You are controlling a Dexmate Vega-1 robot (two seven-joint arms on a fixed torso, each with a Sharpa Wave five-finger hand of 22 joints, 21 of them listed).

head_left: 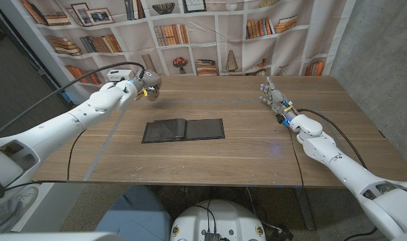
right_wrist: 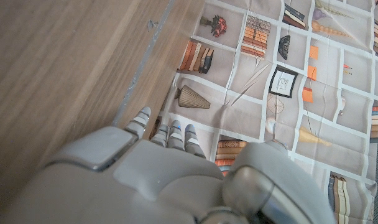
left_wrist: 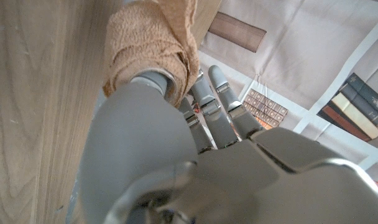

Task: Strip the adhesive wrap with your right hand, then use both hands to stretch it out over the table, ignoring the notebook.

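Note:
The adhesive wrap [left_wrist: 148,46] is a tan, crinkled roll. My left hand [left_wrist: 176,143] grips it, with fingers curled around it above the wood. In the head view that left hand [head_left: 140,86] hovers over the table's far left part, and the roll [head_left: 152,94] peeks out at its tip. My right hand [head_left: 274,97] stands at the far right of the table with its fingers apart and stretched toward the back edge, holding nothing. The right wrist view shows the back of the right hand [right_wrist: 158,174] over bare wood. The two hands are far apart.
A black notebook [head_left: 183,129] lies open in the middle of the wooden table [head_left: 257,157], between the two arms. A bookshelf-print curtain [head_left: 210,33] hangs behind the far edge. Cables trail along both arms.

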